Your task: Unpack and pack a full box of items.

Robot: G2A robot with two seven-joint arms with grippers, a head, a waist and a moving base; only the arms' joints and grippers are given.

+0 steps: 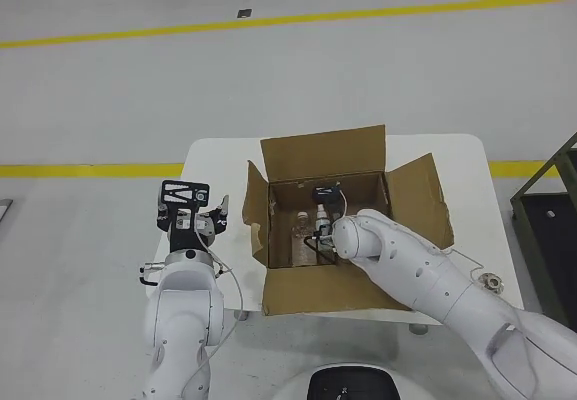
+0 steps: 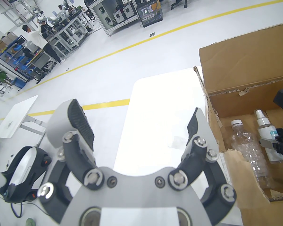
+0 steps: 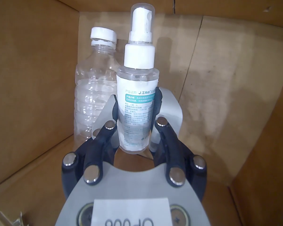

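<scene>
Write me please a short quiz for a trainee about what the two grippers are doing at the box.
1. True or false: the left gripper is open and outside the cardboard box.
2. What does the right gripper hold? A a cup; B the spray bottle; C nothing.
3. Name the colour of the cap of the water bottle.
Key: 1 true; 2 B; 3 white.

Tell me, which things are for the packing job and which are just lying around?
For the job: cardboard box; spray bottle, gripped by the right tool inside the box; clear water bottle beside it; left tool, open and empty.
Just there: white table; yellow floor line.
</scene>
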